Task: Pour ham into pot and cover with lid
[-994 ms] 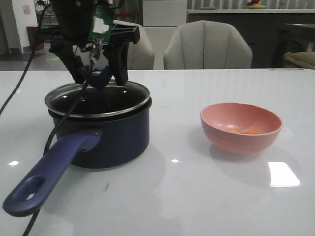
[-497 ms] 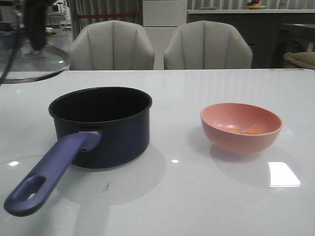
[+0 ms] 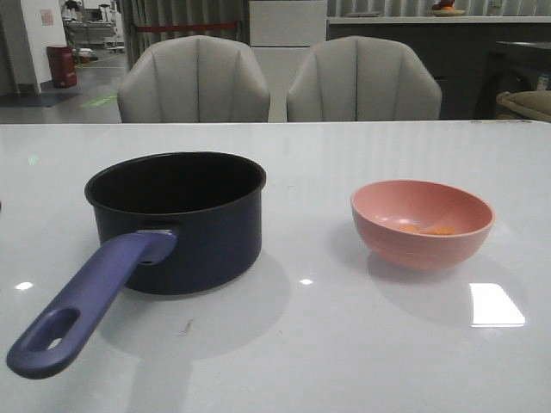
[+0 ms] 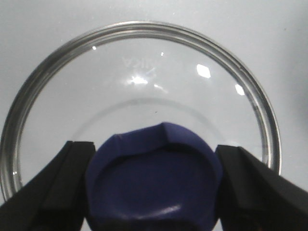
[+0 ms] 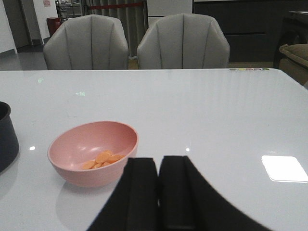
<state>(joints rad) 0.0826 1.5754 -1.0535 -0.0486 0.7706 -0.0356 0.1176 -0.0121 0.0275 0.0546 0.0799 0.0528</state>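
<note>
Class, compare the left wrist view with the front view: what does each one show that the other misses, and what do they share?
Only the left wrist view shows the lid, its blue knob clamped between the left gripper fingers. Only the front view shows the open pot, the pink bowl with the ham, and two chairs behind. Both show the white table.

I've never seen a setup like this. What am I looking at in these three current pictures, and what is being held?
This is a two-armed table robot. The front picture looks forward over the white table: a dark navy saucepan with a purple-blue handle stands uncovered, beside a pink bowl holding small orange ham bits. The other two pictures come from cameras on each wrist. The left gripper is shut on the purple-blue knob of a round clear glass lid. The right gripper is shut, empty, near the bowl.
</note>
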